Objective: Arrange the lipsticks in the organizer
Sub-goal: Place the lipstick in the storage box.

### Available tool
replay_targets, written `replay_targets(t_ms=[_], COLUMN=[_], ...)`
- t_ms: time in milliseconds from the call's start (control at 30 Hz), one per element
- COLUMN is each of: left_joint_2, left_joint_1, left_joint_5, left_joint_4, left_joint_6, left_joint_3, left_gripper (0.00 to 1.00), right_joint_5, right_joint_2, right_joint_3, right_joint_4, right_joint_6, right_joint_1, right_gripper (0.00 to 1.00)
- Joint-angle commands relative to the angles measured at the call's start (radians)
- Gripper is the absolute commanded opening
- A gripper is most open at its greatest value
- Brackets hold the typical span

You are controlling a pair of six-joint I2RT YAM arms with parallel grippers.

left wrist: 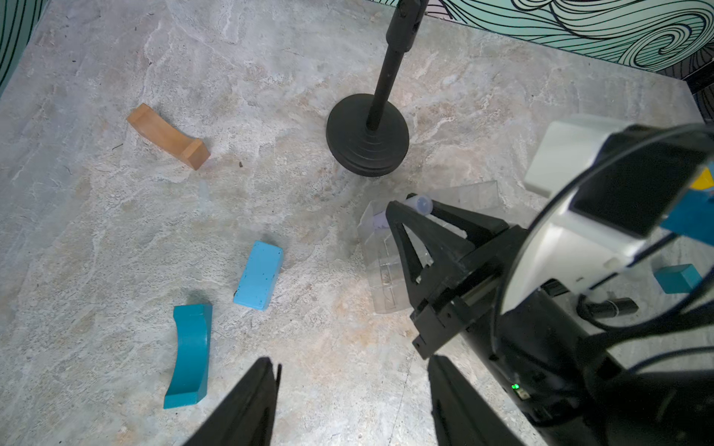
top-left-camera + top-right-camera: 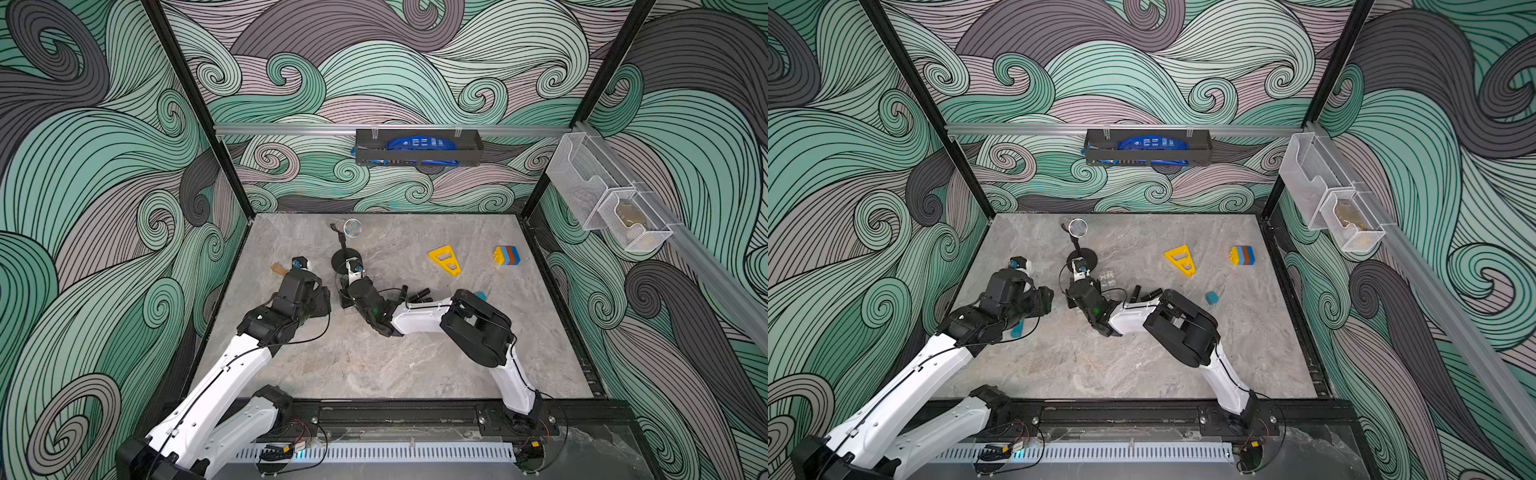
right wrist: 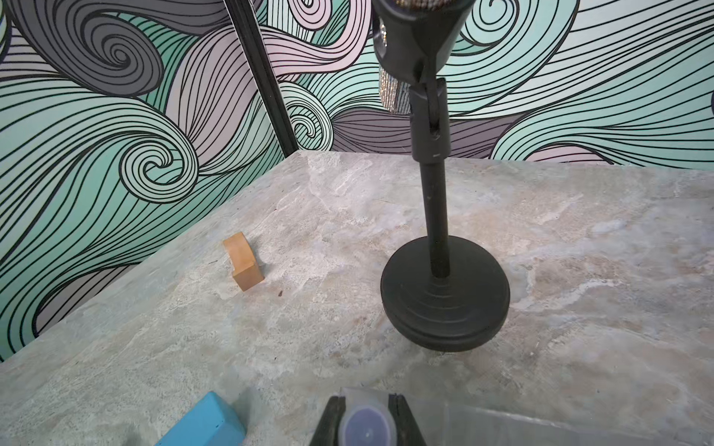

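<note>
Right gripper (image 3: 366, 415), clamped on the slim pale lavender lipstick tube (image 1: 420, 203), hangs over one edge of the clear acrylic grid organizer (image 1: 388, 282); left gripper (image 1: 352, 365), jaws apart and empty, stands beside it.

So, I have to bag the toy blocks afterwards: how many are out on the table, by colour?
Teal: 2, the arch and the cube
Light blue: 1, the slab
Tan wood: 1, the curved block
Yellow: 1, the triangle
Striped multicolour: 1, the stack
Total: 6
</note>
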Motion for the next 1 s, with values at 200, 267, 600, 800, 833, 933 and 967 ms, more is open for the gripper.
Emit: replay_targets(t_ms=[200, 267, 600, 800, 833, 933, 967], left_joint_2=[-0.031, -0.034, -0.046, -0.025, -0.017, 0.025, 0.041], left_joint_1=[0.008, 0.008, 0.008, 0.000, -0.008, -0.058, -0.088], left_joint_5=[0.008, 0.007, 0.041, 0.115, 0.135, 0.164, 0.161], left_joint_4=[-0.004, -0.005, 0.023, 0.077, 0.088, 0.130, 0.150], left_joint_6=[-0.017, -0.013, 0.027, 0.020, 0.020, 0.021, 0.020], left_joint_3=[0.003, 0.004, 0.014, -0.011, -0.014, -0.021, -0.027], left_gripper=[0.63, 0.63, 0.62, 0.61, 0.61, 0.61, 0.60], right_joint_5=[0.015, 0.004, -0.083, -0.127, -0.135, -0.188, -0.226], right_joint_2=[-0.008, -0.025, -0.242, -0.423, -0.462, -0.582, -0.611], right_joint_3=[0.045, 0.059, -0.004, -0.154, -0.200, -0.303, -0.321], right_joint_4=[-0.100, -0.121, -0.223, -0.398, -0.416, -0.529, -0.578], right_joint_6=[0.041, 0.049, 0.148, 0.265, 0.288, 0.343, 0.346], right_joint_1=[0.004, 0.004, -0.026, -0.087, -0.105, -0.182, -0.210], right_gripper=[0.31, 0.40, 0.54, 0.54, 0.54, 0.53, 0.52])
